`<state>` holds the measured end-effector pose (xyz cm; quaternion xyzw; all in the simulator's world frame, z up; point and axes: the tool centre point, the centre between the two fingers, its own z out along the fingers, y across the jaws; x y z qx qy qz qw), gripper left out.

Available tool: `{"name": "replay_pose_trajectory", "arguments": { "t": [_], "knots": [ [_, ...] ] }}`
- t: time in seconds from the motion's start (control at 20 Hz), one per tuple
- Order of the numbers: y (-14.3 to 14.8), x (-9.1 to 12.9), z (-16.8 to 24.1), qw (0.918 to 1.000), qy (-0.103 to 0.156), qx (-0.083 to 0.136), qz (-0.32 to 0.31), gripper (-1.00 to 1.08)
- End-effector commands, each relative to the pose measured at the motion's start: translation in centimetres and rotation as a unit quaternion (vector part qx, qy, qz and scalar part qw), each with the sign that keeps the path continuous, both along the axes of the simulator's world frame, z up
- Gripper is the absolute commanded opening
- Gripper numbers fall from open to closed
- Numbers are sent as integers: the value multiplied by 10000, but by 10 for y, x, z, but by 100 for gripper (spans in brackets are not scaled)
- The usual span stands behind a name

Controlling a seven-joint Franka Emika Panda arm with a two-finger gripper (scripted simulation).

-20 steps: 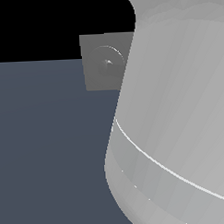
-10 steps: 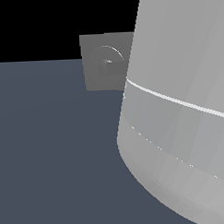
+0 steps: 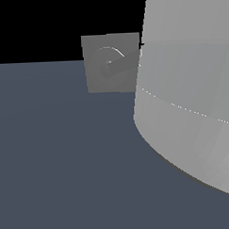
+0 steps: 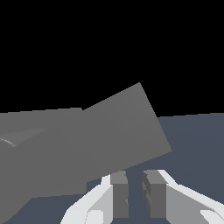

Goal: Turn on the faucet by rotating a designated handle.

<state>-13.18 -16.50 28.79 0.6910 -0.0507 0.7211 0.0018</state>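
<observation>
In the exterior view the faucet point(image 3: 98, 77) is a matte grey square block with a raised ring on its face, standing at the far edge of the floor. A darker bar, the handle point(image 3: 123, 69), runs from the ring toward the exterior view's right, where its end goes behind the robot body. My gripper does not show there. In the wrist view the faucet point(image 4: 39, 170) fills one side and the handle point(image 4: 131, 127) reaches out of it as a broad tilted grey bar. My gripper point(image 4: 135, 194) sits just short of the bar's edge, its pads point(image 4: 119, 192) a narrow gap apart with nothing between them.
The big glossy white-and-grey robot body point(image 3: 191, 94) covers most of the exterior view's right and hides the lower part of the faucet's right edge. A dark blue-grey floor point(image 3: 61, 156) spreads in front of the faucet. Behind it is plain black.
The robot body has shifted toward the exterior view's right and turned, its seam line sliding upward. More of the faucet's face shows now. The faucet block itself has not moved.
</observation>
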Motion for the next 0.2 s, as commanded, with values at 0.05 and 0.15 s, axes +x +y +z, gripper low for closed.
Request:
{"name": "replay_pose_trajectory", "arguments": {
  "t": [0.05,0.15],
  "knots": [
    [-1,4,8,9997,215,-99,33,-100],
    [-2,4,11,9997,212,-111,32,-100]
  ]
}}
